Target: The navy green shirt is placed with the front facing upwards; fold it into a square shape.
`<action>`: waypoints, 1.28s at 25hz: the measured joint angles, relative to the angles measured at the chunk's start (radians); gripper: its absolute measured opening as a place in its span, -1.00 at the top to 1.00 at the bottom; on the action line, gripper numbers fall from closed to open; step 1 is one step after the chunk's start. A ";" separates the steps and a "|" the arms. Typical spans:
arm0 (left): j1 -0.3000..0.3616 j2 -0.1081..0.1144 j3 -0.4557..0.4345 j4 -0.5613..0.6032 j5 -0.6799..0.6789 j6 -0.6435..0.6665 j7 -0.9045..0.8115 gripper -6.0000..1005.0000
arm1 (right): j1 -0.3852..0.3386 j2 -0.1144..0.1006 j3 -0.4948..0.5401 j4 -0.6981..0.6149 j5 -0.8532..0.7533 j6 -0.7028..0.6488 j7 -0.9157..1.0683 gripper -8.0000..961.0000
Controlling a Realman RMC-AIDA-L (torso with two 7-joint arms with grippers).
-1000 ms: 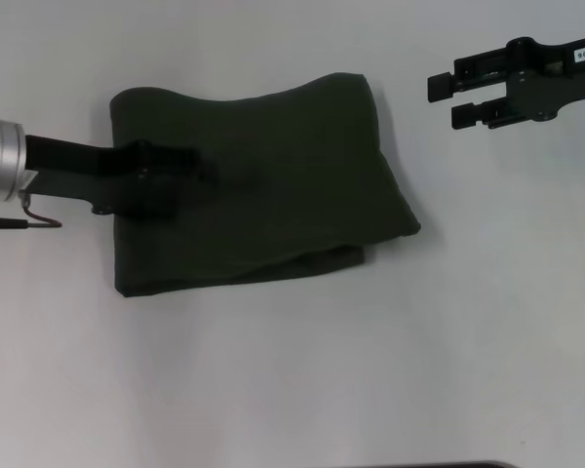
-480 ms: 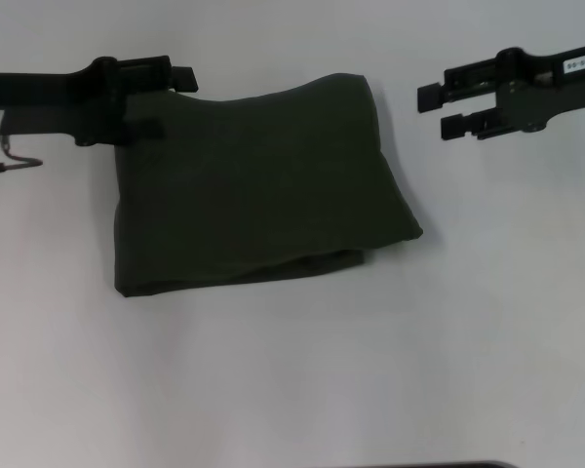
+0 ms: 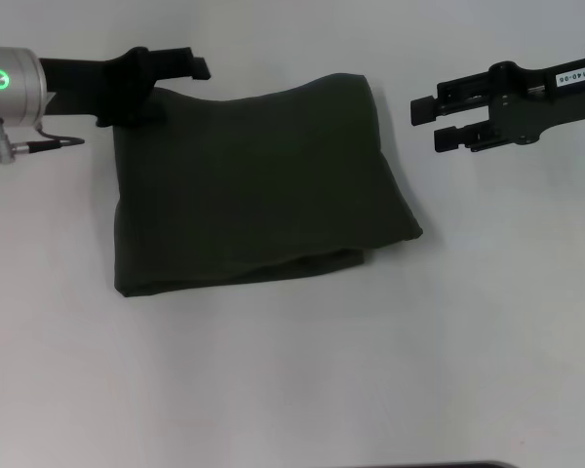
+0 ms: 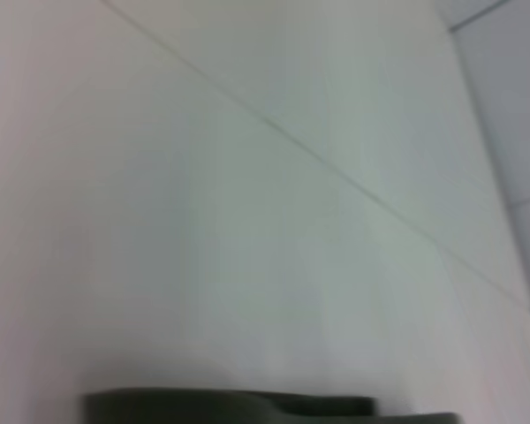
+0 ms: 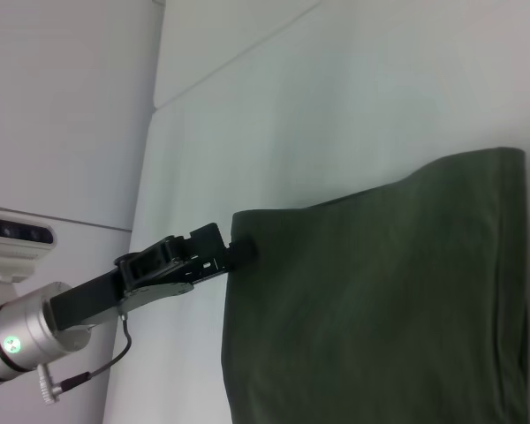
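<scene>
Head view shows the green shirt (image 3: 253, 190) folded into a rough square, lying flat on the white desk (image 3: 302, 380). The left tool (image 3: 180, 70) sits at the shirt's far left corner; it is open. The right tool (image 3: 427, 122) hovers right of the shirt, apart from it, fingers parted and empty.

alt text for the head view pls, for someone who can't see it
A dark green shirt, folded into a rough square, lies on a white table. The left gripper is at its far left corner; the right gripper hovers open, off its right side.
</scene>
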 joint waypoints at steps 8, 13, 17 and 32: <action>0.010 0.023 0.002 0.031 0.034 -0.058 -0.022 -0.89 | -0.007 -0.003 0.000 0.000 0.002 -0.001 0.001 -0.52; 0.037 0.030 -0.037 -0.038 0.009 0.055 -0.014 -0.89 | -0.007 -0.009 0.001 -0.006 0.006 -0.010 -0.005 -0.52; 0.074 0.056 -0.113 -0.161 -0.007 0.248 0.012 -0.89 | -0.006 -0.018 0.012 -0.013 0.008 -0.013 -0.082 -0.53; 0.348 -0.072 -0.241 -0.238 -0.155 0.688 0.908 -0.89 | -0.201 0.194 0.066 -0.103 0.316 -0.027 -1.402 -0.55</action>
